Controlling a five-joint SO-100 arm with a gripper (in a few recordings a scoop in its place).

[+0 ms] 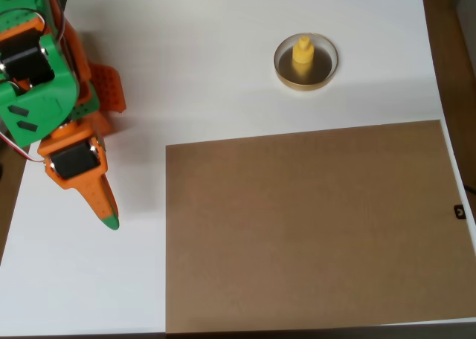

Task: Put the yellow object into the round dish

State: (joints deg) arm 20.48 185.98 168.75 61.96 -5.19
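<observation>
In the overhead view your gripper [104, 183] sits at the left of the white table [208, 49], its long orange finger with the green tip [109, 221] pointing down the picture. The second finger lies right alongside and behind the first, nearly hidden by it. Nothing lies between them, so you hold nothing. They are nearly closed, though from this angle you cannot tell for sure just how far open they are.

The yellow object [303, 54] is well apart from your fingers, far to the right of them and higher in the picture. It stands upright inside the round dish [306, 82], knob on top, near the middle of the dark floor.

The large brown board [312, 227] lies flat just to the right of your green fingertip, below the dish and apart from it.
</observation>
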